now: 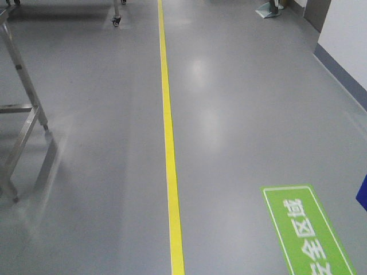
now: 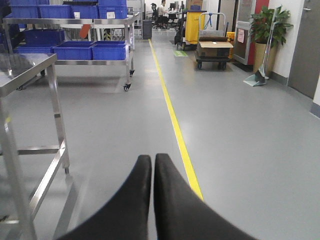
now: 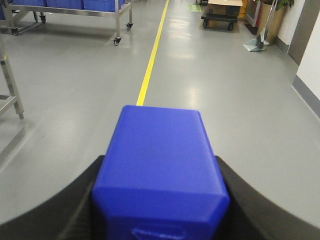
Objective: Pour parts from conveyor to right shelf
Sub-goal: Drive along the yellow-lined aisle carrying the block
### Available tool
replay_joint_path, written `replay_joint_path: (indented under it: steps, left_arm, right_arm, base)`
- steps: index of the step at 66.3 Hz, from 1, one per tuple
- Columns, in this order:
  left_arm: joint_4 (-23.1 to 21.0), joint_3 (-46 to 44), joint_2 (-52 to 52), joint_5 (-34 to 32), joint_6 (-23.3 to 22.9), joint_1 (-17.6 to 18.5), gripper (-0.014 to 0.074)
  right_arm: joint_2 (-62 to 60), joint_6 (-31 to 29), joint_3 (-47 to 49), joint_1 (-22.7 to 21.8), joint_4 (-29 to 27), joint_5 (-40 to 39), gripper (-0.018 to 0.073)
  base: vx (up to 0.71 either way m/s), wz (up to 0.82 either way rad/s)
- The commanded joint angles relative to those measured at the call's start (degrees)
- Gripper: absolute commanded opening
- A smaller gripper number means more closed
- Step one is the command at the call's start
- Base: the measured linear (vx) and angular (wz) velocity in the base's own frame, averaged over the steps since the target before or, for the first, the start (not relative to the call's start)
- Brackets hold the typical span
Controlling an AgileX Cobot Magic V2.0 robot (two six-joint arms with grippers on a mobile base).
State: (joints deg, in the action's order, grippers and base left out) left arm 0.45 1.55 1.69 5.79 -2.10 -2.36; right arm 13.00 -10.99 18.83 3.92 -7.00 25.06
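Observation:
My right gripper (image 3: 161,162) is shut on a bright-blue plastic bin that fills the space between the black fingers (image 3: 82,195) and hangs over the grey floor. A blue corner (image 1: 362,195) shows at the right edge of the front view. My left gripper (image 2: 152,159) is shut, fingertips together, with nothing between them. The conveyor is out of view. Far back on the left stands a steel rack (image 2: 127,47) on casters with blue crates (image 2: 75,50); I cannot tell whether it is the right shelf.
A yellow floor line (image 1: 170,149) runs straight ahead. A steel table frame (image 2: 30,125) stands close on the left. A green floor sign (image 1: 307,232) lies at the right. Carts with a cardboard box (image 2: 214,50), a plant (image 2: 270,25) and a wall (image 1: 344,34) are further ahead on the right.

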Motion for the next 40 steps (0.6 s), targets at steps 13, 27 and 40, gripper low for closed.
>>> replay_joint_path:
  steps: [13,27,40]
  left_arm:
    - [-0.5,-1.1,1.0,-4.5,-0.5,0.3,-0.0006]
    - [-0.5,-1.1,1.0,-4.5,-0.5,0.3,-0.0006]
    - [-0.5,-1.1,1.0,-4.5,-0.5,0.3,-0.0006]
  right_arm:
    - [0.5,-0.5,1.7,-0.1,0.0,-4.5,-0.0005]
    - [0.5,-0.5,1.7,-0.1,0.0,-4.4,-0.0005]
    - [0.5,-0.5,1.7,-0.1,0.0,-4.4,-0.0005]
  base:
    - [0.81,0.02]
    - [0.78,0.08]
    - [0.77,0.12]
